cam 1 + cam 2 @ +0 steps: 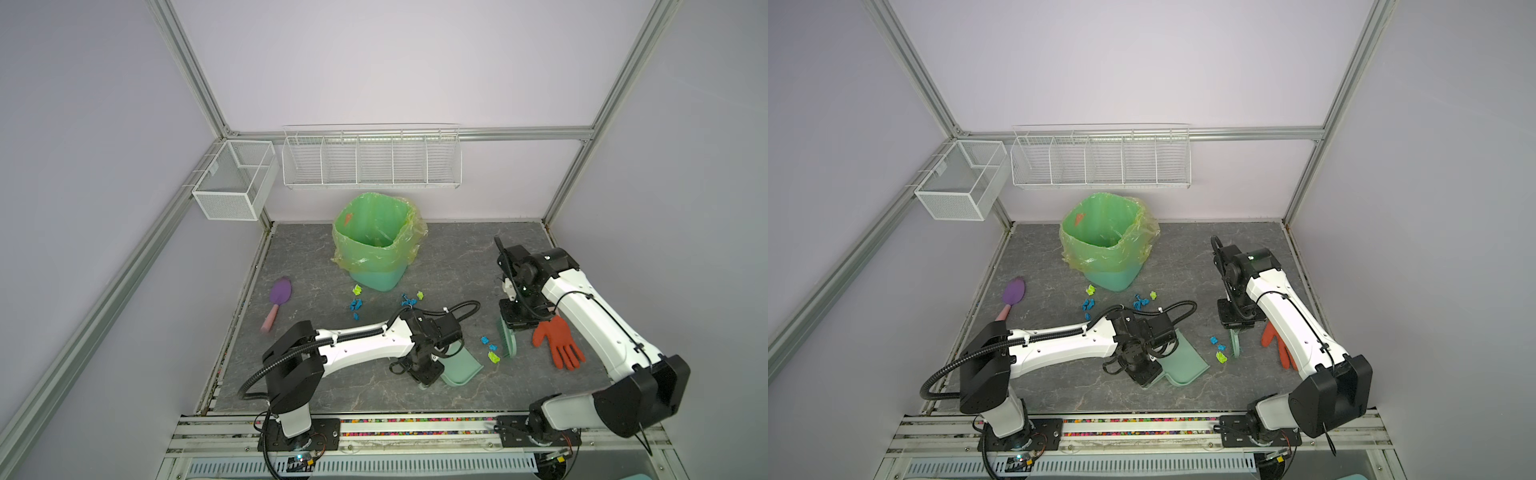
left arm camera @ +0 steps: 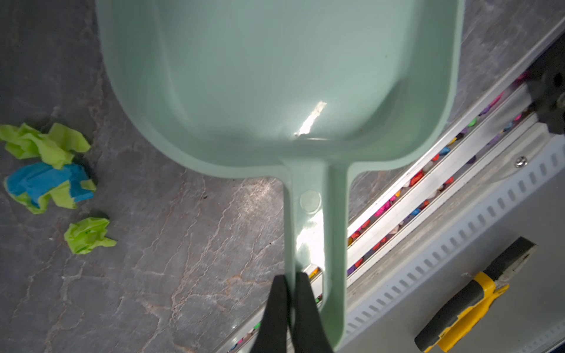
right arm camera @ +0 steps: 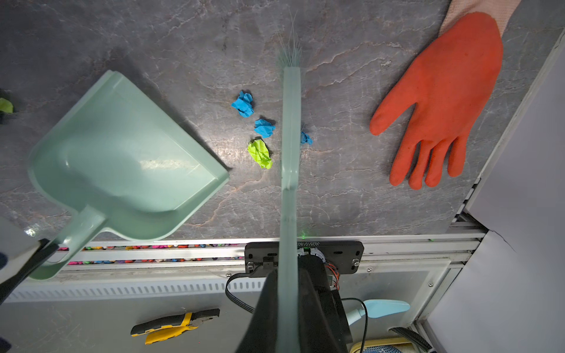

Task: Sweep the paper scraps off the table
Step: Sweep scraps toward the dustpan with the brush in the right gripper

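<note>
Paper scraps, blue and lime, lie on the dark marbled table (image 1: 457, 257) in two patches. One patch (image 1: 490, 349) (image 1: 1219, 349) lies between the mint dustpan (image 1: 463, 365) (image 1: 1183, 361) and the mint brush (image 1: 508, 338) (image 1: 1235, 343). The other patch (image 1: 357, 303) is spread in front of the bin. My left gripper (image 2: 292, 278) is shut on one rim of the dustpan's handle (image 2: 308, 214). My right gripper (image 3: 287, 275) is shut on the brush (image 3: 290, 122), whose bristles rest on the table. In the right wrist view three scraps (image 3: 260, 152) sit on the brush's dustpan side and one blue scrap (image 3: 305, 138) on its other side.
A bin lined with a green bag (image 1: 376, 245) stands at the back middle. A purple spatula (image 1: 279, 299) lies at the left, and an orange glove (image 1: 557, 340) lies just right of the brush. Wire baskets (image 1: 370, 160) hang on the back wall. The aluminium rail (image 1: 415, 424) runs along the front.
</note>
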`<action>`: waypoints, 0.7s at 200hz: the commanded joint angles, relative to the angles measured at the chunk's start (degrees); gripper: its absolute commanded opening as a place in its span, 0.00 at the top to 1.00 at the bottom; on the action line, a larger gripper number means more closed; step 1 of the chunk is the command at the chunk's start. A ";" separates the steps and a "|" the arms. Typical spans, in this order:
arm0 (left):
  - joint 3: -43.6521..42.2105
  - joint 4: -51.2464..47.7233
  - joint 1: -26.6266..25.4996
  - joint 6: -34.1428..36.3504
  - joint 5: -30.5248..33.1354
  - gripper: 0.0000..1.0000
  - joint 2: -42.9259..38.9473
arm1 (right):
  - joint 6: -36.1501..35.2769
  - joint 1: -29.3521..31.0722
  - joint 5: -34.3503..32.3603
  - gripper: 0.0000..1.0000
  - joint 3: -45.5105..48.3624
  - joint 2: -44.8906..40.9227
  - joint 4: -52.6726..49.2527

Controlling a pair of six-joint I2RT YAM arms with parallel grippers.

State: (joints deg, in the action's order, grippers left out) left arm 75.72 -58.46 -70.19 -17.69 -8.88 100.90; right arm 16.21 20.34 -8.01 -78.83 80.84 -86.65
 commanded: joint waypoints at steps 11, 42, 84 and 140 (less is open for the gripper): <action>3.00 -0.69 -0.27 0.64 -0.33 1.00 1.44 | -1.05 0.73 2.30 0.93 2.41 0.85 1.69; 3.63 -0.65 -0.29 0.34 0.13 1.00 2.09 | -0.70 3.15 5.54 0.93 3.25 1.56 3.74; 4.50 -1.05 -0.29 0.15 0.27 1.00 3.34 | 0.89 9.30 12.57 0.93 -1.46 1.72 5.65; 5.31 -1.43 -0.21 0.04 0.89 1.00 4.77 | 4.09 12.26 16.21 0.93 -5.77 -3.53 6.49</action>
State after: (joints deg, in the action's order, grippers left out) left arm 79.09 -58.98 -70.17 -17.72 -8.80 104.66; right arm 18.26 32.42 5.45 -83.64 80.93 -81.03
